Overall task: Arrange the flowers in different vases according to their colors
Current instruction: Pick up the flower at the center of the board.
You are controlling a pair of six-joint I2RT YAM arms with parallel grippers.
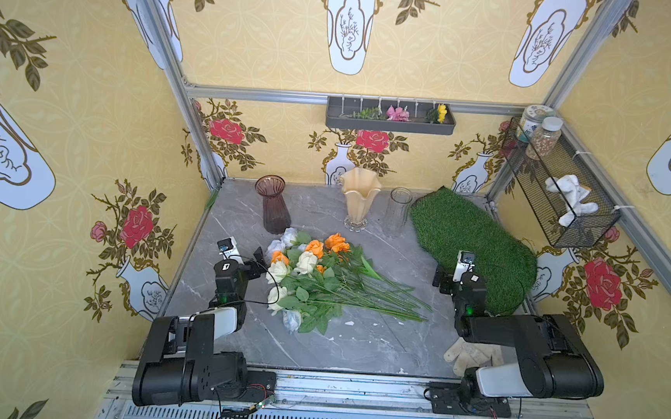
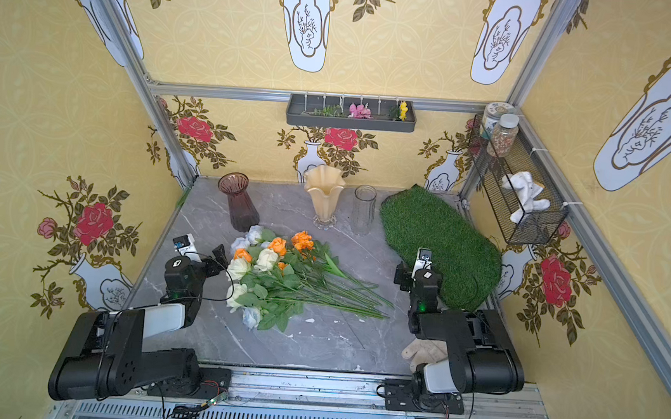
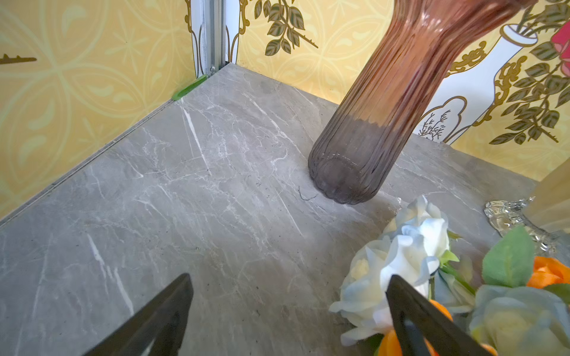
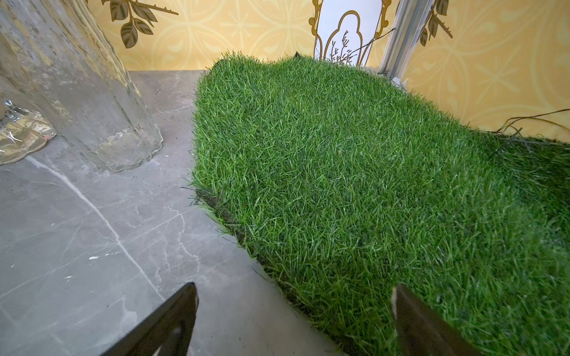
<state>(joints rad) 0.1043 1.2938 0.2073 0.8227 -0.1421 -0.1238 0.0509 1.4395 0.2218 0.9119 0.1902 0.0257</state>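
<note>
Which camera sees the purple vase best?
Both top views show the purple vase whole, rim to base, standing upright. The left wrist view is closer but cuts off its rim. The right wrist view misses it.

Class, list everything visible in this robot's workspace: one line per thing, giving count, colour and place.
flowers: one heap, orange, cream, pale blue-white, middle of table
ribbed vase: one, purple-brown, back left
ruffled vase: one, cream, back middle
glass vase: one, clear, right of it
grass mat: one, green, back right
tray: one, grey, back wall, holds pink, yellow blossoms
wire basket: one, black, right wall, holds two jars, white cloth
glove: one, pale, front right
left claw: one, black, open, beside flower heads
right claw: one, black, open, at mat's edge
</note>
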